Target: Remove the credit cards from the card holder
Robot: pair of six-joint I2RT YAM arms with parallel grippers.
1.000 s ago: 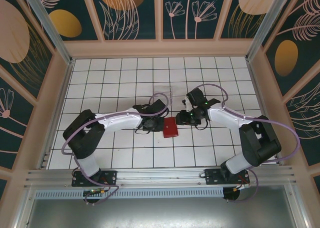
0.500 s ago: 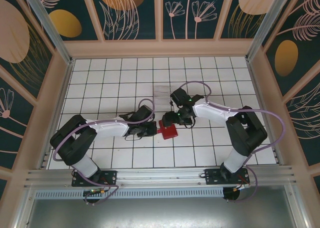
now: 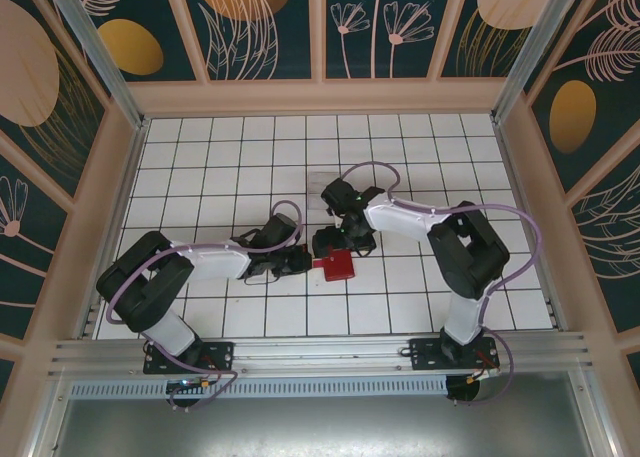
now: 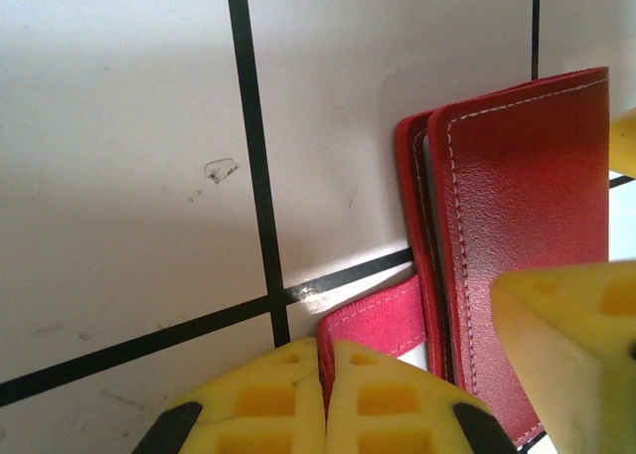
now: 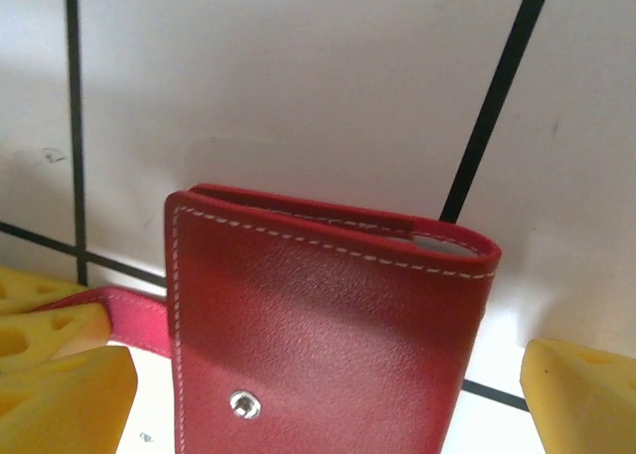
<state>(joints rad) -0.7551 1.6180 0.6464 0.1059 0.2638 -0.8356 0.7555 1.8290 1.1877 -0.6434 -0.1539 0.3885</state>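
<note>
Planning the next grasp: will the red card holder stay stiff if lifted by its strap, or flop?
Probably floppy: the card holder is thin, stitched flaps gaping at the fold. Its strap looks soft, so it would likely dangle and swing open. On the smooth tiles it may slide when pushed.

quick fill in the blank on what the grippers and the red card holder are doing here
The left gripper pinches the card holder's ____.
The right gripper stands ____, a finger on either side of the card holder.
The card holder's cover is ____ with pale stitching and a metal snap.
Missing: strap; open; red
</note>
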